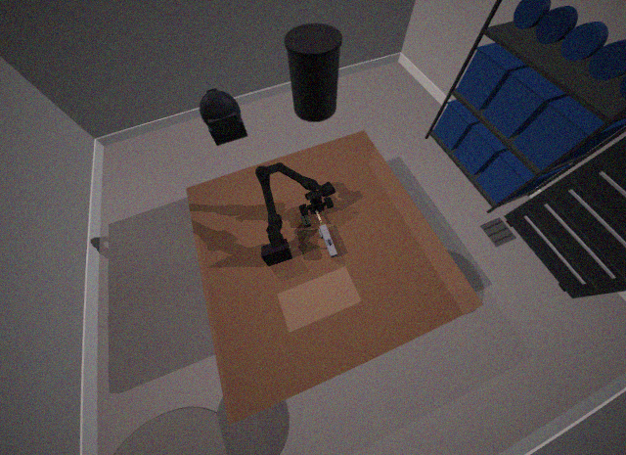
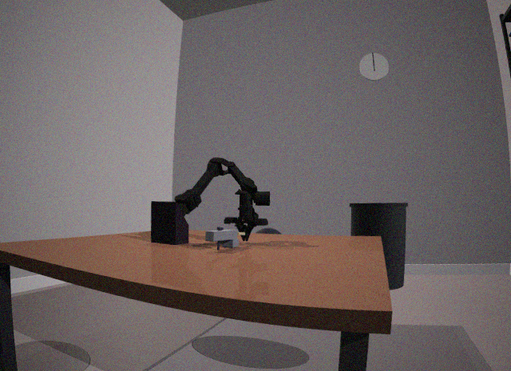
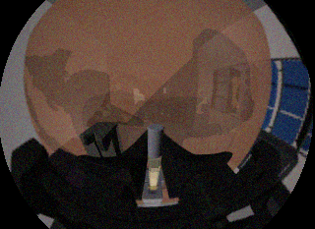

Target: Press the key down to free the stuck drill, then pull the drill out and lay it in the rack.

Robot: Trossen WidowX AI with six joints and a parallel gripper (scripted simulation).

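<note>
The pale grey housing (image 1: 331,249) (image 2: 231,238) (image 3: 150,202) stands on the table with a small dark key-like part (image 1: 329,242) (image 2: 219,228) on top. The drill (image 1: 319,218) (image 2: 241,234) (image 3: 155,145) has a grey round shank and a yellowish section pointing at the housing's end. Whether its tip is still inside, I cannot tell. My gripper (image 1: 318,211) (image 2: 246,237) (image 3: 153,133) points down just off that end, low over the table, shut on the drill's shank. A dark grooved block (image 1: 305,219) (image 3: 101,141), apparently the rack, stands beside the gripper; it does not show in the exterior view.
The arm's dark base (image 1: 276,252) (image 2: 167,222) stands on the wooden table (image 1: 404,289) (image 2: 288,272). A pale rectangle (image 1: 319,299) lies on the table beyond the housing. A black bin (image 1: 313,81) (image 2: 382,235) and blue-box shelving (image 1: 530,112) stand off the table.
</note>
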